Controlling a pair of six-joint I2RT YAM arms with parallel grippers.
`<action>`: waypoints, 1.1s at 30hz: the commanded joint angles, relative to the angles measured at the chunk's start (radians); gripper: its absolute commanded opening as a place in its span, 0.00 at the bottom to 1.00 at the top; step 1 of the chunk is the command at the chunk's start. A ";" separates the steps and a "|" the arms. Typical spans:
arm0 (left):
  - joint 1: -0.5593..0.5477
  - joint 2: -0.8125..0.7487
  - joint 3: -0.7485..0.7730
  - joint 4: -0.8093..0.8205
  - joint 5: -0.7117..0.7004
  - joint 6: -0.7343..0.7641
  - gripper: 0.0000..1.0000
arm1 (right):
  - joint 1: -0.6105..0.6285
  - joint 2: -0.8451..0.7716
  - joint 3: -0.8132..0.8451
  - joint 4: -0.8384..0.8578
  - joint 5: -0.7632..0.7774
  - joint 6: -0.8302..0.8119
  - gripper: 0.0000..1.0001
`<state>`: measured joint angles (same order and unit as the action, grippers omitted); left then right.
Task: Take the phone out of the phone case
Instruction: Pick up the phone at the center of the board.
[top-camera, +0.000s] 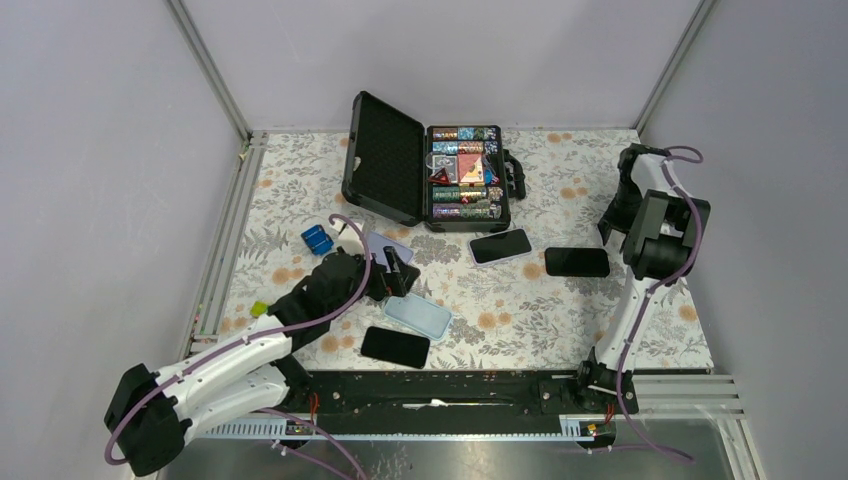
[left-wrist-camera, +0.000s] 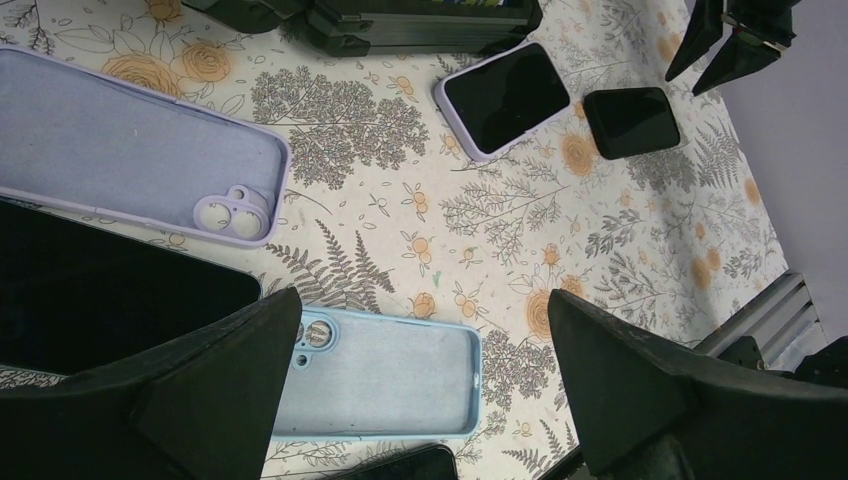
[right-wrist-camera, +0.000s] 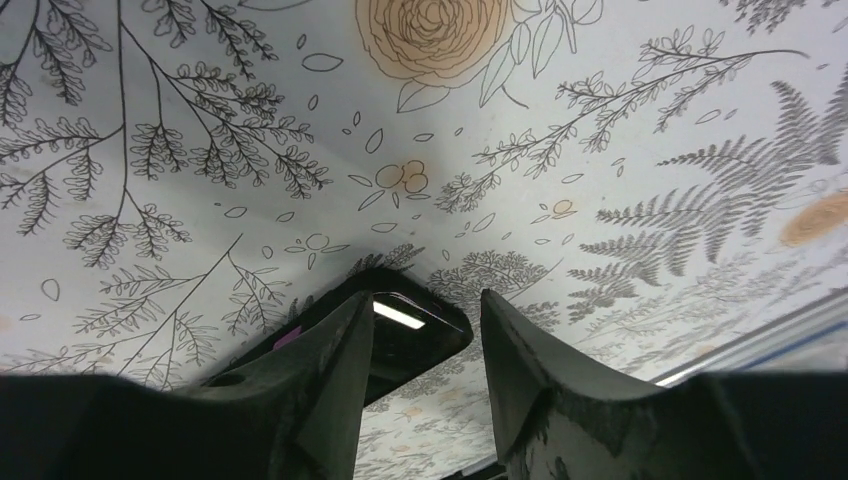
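Observation:
A phone in a lavender case (top-camera: 500, 245) (left-wrist-camera: 505, 98) lies screen up in the middle of the floral mat. To its right lies a black phone (top-camera: 577, 262) (left-wrist-camera: 631, 121) (right-wrist-camera: 420, 340); whether it sits in a case I cannot tell. My right gripper (top-camera: 612, 228) (right-wrist-camera: 428, 297) hovers low over that black phone's end. Its jaws are partly apart with nothing between them. My left gripper (top-camera: 398, 272) (left-wrist-camera: 425, 297) is wide open above an empty light blue case (top-camera: 418, 316) (left-wrist-camera: 385, 375) and holds nothing.
An empty lavender case (top-camera: 385, 245) (left-wrist-camera: 140, 160) lies just behind my left gripper, with a dark phone (left-wrist-camera: 100, 300) beside it. Another black phone (top-camera: 395, 347) lies near the front rail. An open black carry case (top-camera: 425, 175) stands at the back. A small blue object (top-camera: 316, 239) lies at left.

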<state>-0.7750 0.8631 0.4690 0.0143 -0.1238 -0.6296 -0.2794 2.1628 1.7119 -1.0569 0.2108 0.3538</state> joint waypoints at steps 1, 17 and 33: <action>0.012 -0.028 0.014 0.063 0.028 -0.004 0.99 | 0.017 0.051 0.075 -0.097 0.160 -0.068 0.51; 0.022 -0.053 -0.002 0.038 -0.002 -0.006 0.99 | 0.131 0.061 -0.098 0.071 0.284 -0.519 0.40; 0.027 -0.074 -0.019 0.038 -0.020 -0.005 0.99 | 0.185 -0.117 -0.210 0.159 0.122 -0.722 0.39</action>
<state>-0.7540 0.8047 0.4511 0.0158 -0.1268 -0.6300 -0.1032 2.1288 1.5043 -0.9058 0.4408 -0.3111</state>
